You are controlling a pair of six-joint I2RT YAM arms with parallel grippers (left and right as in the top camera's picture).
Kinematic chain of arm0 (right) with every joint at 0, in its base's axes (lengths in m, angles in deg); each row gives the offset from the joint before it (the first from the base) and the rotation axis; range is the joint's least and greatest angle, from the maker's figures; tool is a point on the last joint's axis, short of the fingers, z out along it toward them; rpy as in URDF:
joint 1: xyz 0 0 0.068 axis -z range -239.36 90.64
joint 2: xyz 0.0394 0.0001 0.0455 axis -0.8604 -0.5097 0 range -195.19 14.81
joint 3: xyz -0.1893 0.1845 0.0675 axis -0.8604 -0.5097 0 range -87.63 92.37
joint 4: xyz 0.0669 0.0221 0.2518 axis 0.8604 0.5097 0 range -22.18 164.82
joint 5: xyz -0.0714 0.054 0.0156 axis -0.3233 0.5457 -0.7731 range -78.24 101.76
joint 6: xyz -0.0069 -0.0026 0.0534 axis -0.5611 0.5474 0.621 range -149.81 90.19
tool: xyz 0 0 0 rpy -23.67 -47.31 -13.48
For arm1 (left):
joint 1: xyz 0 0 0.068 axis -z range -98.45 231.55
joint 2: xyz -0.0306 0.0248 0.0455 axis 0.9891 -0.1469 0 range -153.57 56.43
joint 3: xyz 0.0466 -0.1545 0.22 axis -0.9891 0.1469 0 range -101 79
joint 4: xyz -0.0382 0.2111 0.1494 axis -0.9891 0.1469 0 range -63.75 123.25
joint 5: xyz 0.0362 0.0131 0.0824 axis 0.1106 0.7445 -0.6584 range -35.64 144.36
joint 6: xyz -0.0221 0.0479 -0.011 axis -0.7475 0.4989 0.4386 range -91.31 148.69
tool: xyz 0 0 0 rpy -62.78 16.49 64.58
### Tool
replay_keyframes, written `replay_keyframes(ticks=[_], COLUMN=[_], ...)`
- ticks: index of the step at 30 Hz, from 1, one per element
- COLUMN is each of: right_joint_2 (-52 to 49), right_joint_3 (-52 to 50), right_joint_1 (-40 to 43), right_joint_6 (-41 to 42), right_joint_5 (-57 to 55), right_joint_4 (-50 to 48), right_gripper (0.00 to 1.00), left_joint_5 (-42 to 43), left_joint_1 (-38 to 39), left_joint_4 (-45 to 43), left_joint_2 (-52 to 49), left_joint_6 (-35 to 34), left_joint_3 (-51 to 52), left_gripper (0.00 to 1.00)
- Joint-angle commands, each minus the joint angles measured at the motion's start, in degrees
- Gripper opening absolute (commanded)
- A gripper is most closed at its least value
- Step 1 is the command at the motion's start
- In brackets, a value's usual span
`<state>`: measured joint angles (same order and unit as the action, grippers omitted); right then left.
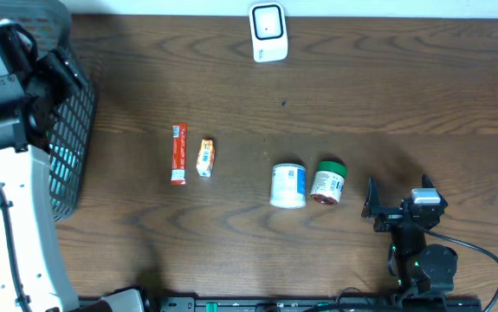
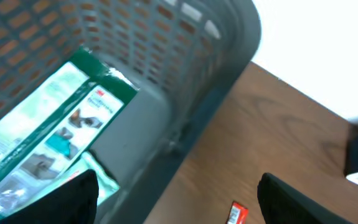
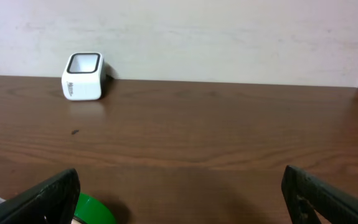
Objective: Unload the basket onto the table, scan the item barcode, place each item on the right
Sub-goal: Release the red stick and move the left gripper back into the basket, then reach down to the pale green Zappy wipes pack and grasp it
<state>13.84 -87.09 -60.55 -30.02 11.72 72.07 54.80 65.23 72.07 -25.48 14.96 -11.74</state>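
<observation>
The white barcode scanner (image 1: 268,33) stands at the table's far edge, and the right wrist view has the scanner (image 3: 83,76) far ahead to the left. Four items lie mid-table: a red bar (image 1: 177,153), an orange packet (image 1: 205,158), a white tub (image 1: 288,185) and a green-lidded jar (image 1: 328,182). My left gripper (image 2: 179,208) hangs open over the rim of the grey basket (image 2: 185,93), holding nothing; the red bar (image 2: 238,213) shows below it. Just right of the jar, my right gripper (image 1: 397,194) stands open and empty, the jar's green lid (image 3: 94,211) beside its left finger.
The basket (image 1: 74,130) fills the far left of the table and holds a green-and-white packet (image 2: 48,130). My left arm (image 1: 15,217) rises along the left edge. The right arm's base (image 1: 426,264) sits at the front edge.
</observation>
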Motion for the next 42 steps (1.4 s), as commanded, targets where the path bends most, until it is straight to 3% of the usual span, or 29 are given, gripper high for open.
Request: replay_keyframes(ticks=[1, 13, 18, 42], right_joint_2=[0.2, 0.2, 0.2, 0.2], right_joint_3=[-0.2, -0.2, -0.2, -0.2], right_joint_1=[0.3, 0.3, 0.3, 0.3], right_joint_6=[0.2, 0.2, 0.2, 0.2], right_joint_5=[-0.5, -0.5, -0.5, -0.5], right_joint_4=[0.0, 0.0, 0.0, 0.0], right_gripper=[0.99, 0.99, 0.99, 0.99], left_joint_5=[-2.6, -2.6, -2.6, -3.1], left_joint_1=[-3.1, -14.9, -18.7, -19.3], left_joint_4=[1.6, 0.2, 0.2, -2.9], left_joint_2=[-0.6, -1.0, -5.6, -22.6], left_joint_6=[-0.5, -0.7, -0.4, 1.3], left_joint_3=[-6.3, -10.7, -10.7, -10.7], left_gripper=[0.79, 0.79, 0.79, 0.79])
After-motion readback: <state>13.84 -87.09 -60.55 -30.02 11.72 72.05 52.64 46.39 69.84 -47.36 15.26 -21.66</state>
